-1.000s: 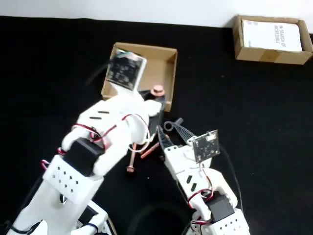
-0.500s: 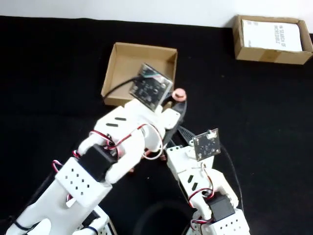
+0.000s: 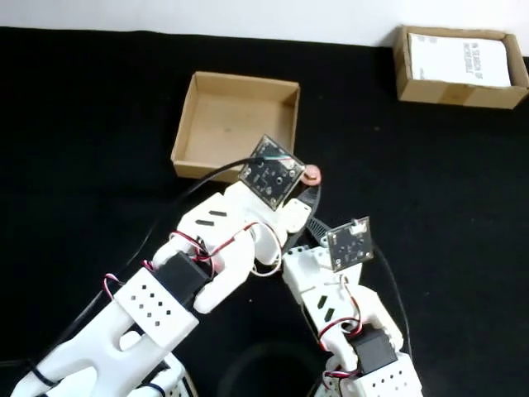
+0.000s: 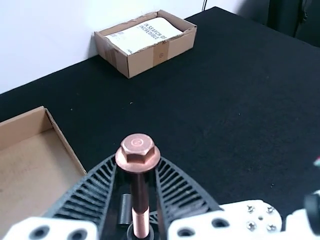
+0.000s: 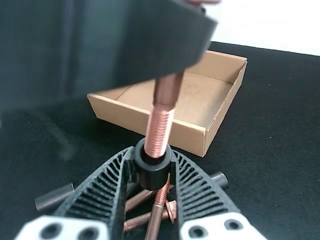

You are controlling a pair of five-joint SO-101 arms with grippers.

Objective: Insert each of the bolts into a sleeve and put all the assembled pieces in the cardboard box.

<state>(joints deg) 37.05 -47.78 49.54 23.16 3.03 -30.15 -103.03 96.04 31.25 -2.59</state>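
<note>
Copper-coloured hex-head bolt (image 4: 137,150) stands upright in my left gripper (image 4: 137,163), whose ribbed black fingers (image 4: 95,192) are clenched on the shank just under the flanged head. From the right wrist view I see the bolt's threaded end (image 5: 162,120) meeting the top of a short black cylindrical sleeve (image 5: 152,169). I cannot tell how far the thread has gone in. My right gripper (image 5: 152,162) is grasping that sleeve, one ribbed finger pressed to each side of it.

In the high view the bolt head (image 3: 312,174) shows just off the near right corner of the open, shallow brown cardboard box (image 3: 235,80), beside it and not over it. The left arm crosses in from the lower left and lies over the front of the right arm.

Under the right gripper, loose copper bolts (image 5: 150,216) lie on the black table (image 3: 99,99), some crossing each other. Two loose black sleeves (image 5: 52,197) lie on their sides near them, one on each side of the gripper, the other here (image 5: 217,178).

A second cardboard box (image 3: 459,93) holding a printed white sheet sits at the far right of the table, well apart from the first
</note>
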